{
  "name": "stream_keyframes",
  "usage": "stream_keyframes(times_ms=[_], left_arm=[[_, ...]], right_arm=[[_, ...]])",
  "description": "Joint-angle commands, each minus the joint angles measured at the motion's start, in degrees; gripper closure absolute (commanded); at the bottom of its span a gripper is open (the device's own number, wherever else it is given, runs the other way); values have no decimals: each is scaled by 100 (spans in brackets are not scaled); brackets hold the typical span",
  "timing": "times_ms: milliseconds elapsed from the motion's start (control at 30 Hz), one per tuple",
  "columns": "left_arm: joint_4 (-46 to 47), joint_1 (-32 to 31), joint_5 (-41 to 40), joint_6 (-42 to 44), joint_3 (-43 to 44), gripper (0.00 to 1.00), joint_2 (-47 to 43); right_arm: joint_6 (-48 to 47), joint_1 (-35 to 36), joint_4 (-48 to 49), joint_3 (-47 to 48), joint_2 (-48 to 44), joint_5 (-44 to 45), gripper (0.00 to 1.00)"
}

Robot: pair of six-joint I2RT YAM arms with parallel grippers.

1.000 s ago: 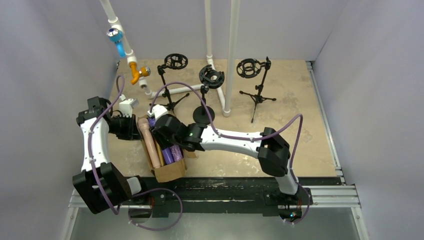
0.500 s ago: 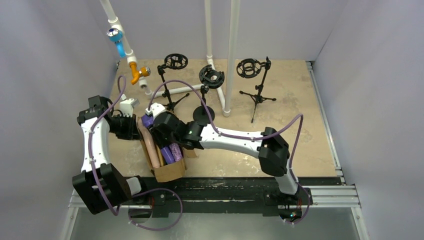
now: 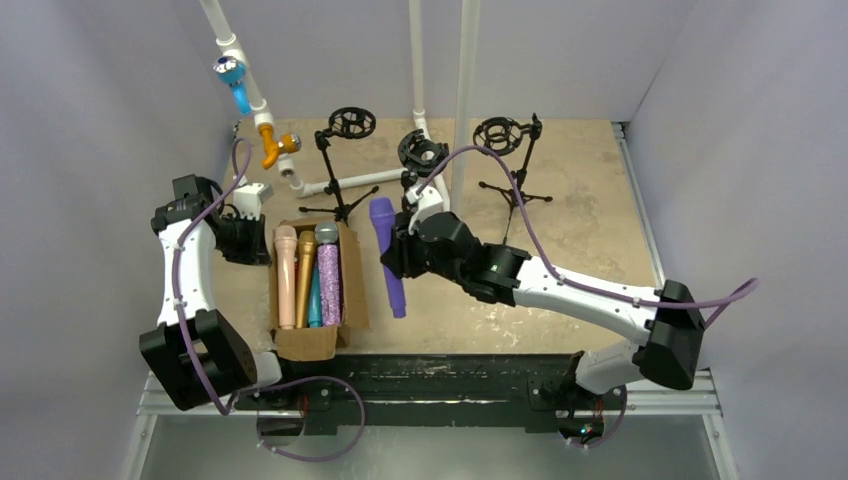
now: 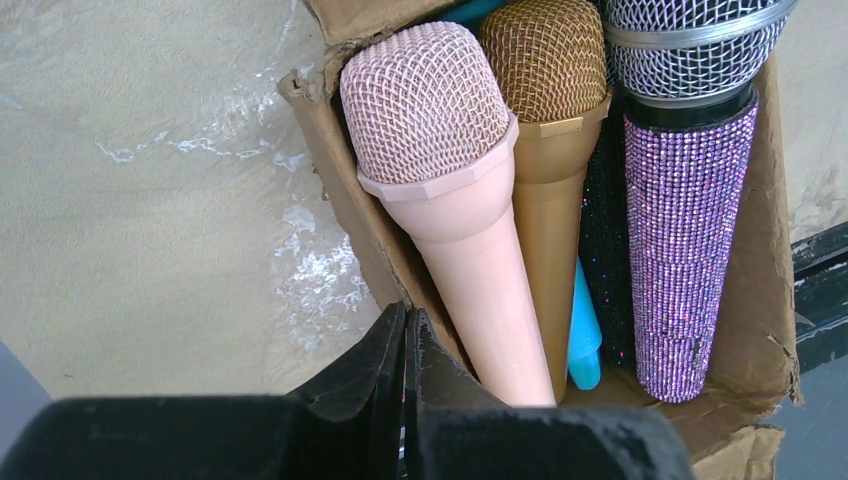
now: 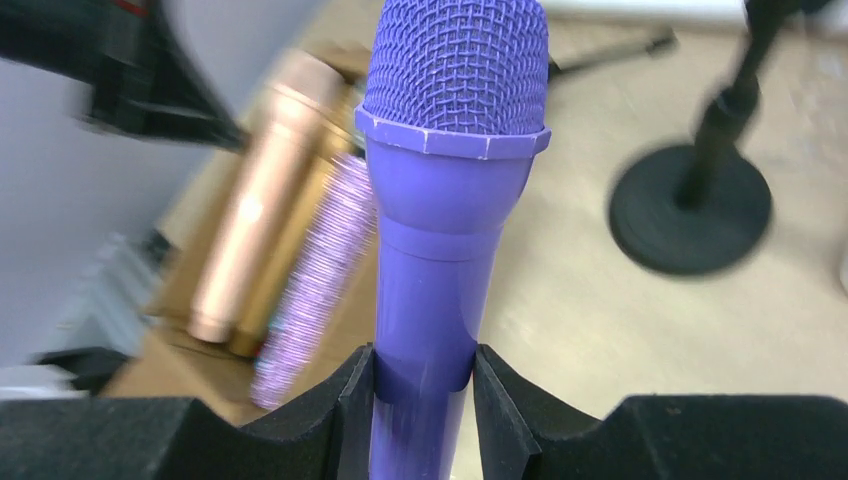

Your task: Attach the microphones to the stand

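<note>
I log one beige table (image 3: 600,240) carrying one cardboard box (image 3: 310,343), three black microphone stands (image 3: 515,192) and one white pipe frame (image 3: 463,100).

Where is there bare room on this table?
Beige tabletop is bare between the black tripod stand and the grey side rail. Crowded: left half, with white pipes, brown cardboard box and the purple plastic microphone in the right end effector.

free: table (image 3: 600,215) at far right | blocked: stands (image 3: 497,135) and white pipes (image 3: 463,100) at rear | cardboard box (image 3: 305,343) at left
</note>
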Motion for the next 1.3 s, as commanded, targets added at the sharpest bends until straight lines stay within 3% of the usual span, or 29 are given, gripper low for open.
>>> stream_keyframes(times_ms=[0, 233, 500, 667, 800, 900, 1000, 1100, 1267], left_arm=[[281, -43, 129, 36, 208, 100, -81], [33, -46, 485, -3, -51, 100, -469], [-88, -51, 653, 22, -139, 100, -505], [-61, -49, 754, 16, -170, 100, -567], [-45, -51, 715, 91, -254, 100, -563], [-20, -53, 655, 170, -331, 100, -563], [11, -48, 654, 178, -378, 100, -557], [29, -49, 670, 162, -369, 100, -514], [43, -47, 661, 170, -355, 100, -482]], right_arm=[[526, -240, 298, -957, 183, -120, 91], [837, -421, 929, -1390, 1089, -248, 97], [1360, -565, 1446, -928, 2117, -612, 96], [1628, -596, 1361, -517, 2611, -716, 78], [1677, -618, 1285, -274, 2772, -862, 51], [1592, -622, 1155, -261, 2633, -741, 40], [1441, -754, 1205, -441, 2313, -588, 41], [1220, -930, 1316, -654, 2011, -397, 48], [558, -1075, 1481, -860, 1968, 160, 77]])
